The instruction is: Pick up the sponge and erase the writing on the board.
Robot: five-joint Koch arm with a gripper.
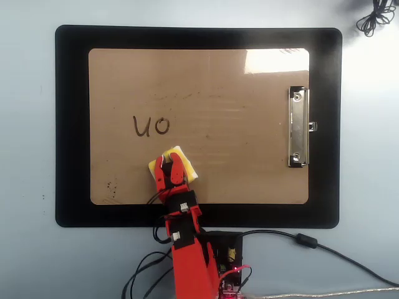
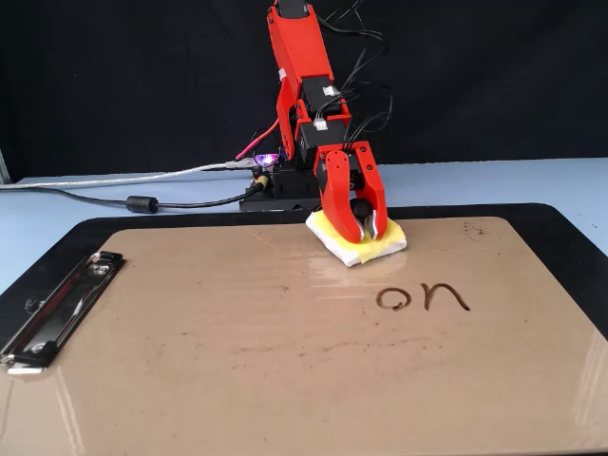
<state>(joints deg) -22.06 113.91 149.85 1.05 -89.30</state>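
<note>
The yellow sponge (image 1: pixel 189 170) lies on the tan board (image 1: pixel 237 124) near its arm-side edge; it also shows in the fixed view (image 2: pixel 388 243). My red gripper (image 1: pixel 169 161) stands over it, its jaws closed on the black knob (image 2: pixel 361 211) at the sponge's centre; the gripper also shows in the fixed view (image 2: pixel 364 231). The sponge still touches the board (image 2: pixel 237 361). The dark brown writing (image 1: pixel 151 126), two letters, sits a short way beyond the sponge, apart from it, and shows in the fixed view (image 2: pixel 423 297).
The board lies on a black mat (image 1: pixel 72 124) on a pale blue table. The silver clip (image 1: pixel 298 126) is on the board's right short edge in the overhead view. The arm's base and cables (image 1: pixel 280 237) sit at the mat's near edge.
</note>
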